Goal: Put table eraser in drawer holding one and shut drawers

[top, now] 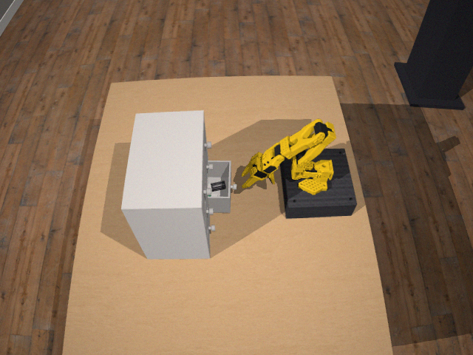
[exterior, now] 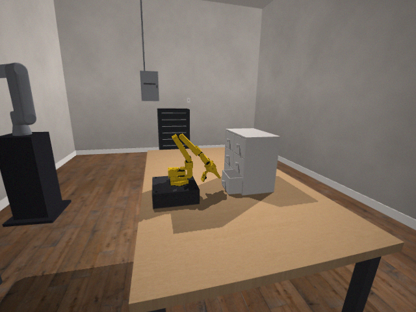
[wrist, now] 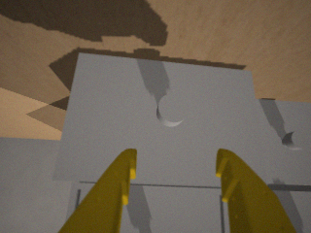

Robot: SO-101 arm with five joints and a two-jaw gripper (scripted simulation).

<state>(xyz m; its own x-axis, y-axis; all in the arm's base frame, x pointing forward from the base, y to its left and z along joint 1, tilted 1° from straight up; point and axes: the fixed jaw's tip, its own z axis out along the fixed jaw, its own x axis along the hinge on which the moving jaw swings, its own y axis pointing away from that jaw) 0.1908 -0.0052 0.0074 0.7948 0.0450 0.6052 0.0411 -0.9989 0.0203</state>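
Currently the gripper [top: 243,181] [exterior: 220,177] [wrist: 176,154] is unclenched, its two fingers standing apart with nothing between them, close in front of the open drawer [top: 230,171] [exterior: 234,185] [wrist: 112,121]. That drawer is in the bottom row of the white cabinet [top: 168,164] [exterior: 259,164] [wrist: 29,180], in the column on the far side in the top view, and it sticks out to the right there, toward the arm. Inside it lies a black object [top: 218,186] with lighter streaks, slanted a little, and just beside it shows a small bit of white and green, too small to name. Where the eraser is, I cannot tell — neither of those can be made out clearly enough. The cabinet's other five drawers look shut, their knobs in place. In the top view the yellow arm [top: 294,146] [exterior: 197,151] reaches leftward from its black base block [top: 321,211] [exterior: 176,200] at the right of the wooden table [top: 229,298] [exterior: 251,242] — bent high, then angled down toward the drawer.
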